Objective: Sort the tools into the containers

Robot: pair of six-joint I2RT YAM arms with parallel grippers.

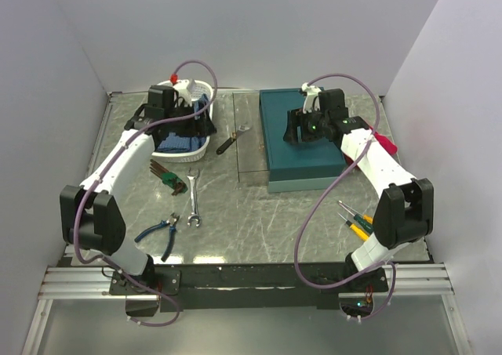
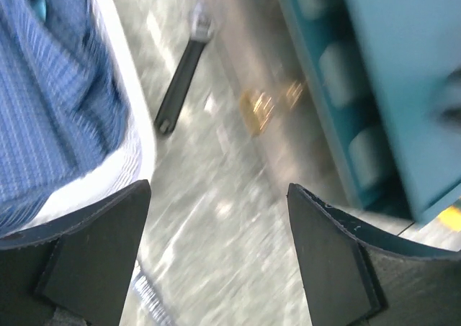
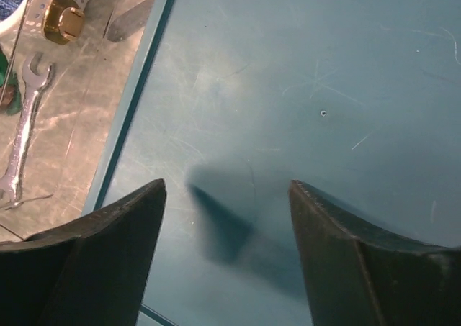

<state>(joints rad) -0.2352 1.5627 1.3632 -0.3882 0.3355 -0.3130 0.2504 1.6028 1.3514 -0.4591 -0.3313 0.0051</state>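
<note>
The teal lidded box (image 1: 302, 147) sits shut at the back right. My right gripper (image 1: 296, 129) hovers over its lid (image 3: 302, 88), open and empty (image 3: 227, 186). My left gripper (image 1: 202, 114) hangs open and empty (image 2: 218, 189) at the right rim of a white basket (image 1: 196, 153). The dark-handled wrench (image 1: 230, 141) (image 2: 180, 81) lies between basket and box. A silver spanner (image 1: 194, 198) (image 3: 21, 132) and blue-handled pliers (image 1: 159, 228) lie front left. The screwdrivers (image 1: 355, 220) lie front right.
A blue checked cloth (image 2: 50, 110) fills the white basket (image 2: 137, 124). A bundle of hex keys (image 1: 169, 176) lies left of the spanner. A red cloth (image 1: 384, 143) shows behind the right arm. The gold latches are on the clear case beside the box.
</note>
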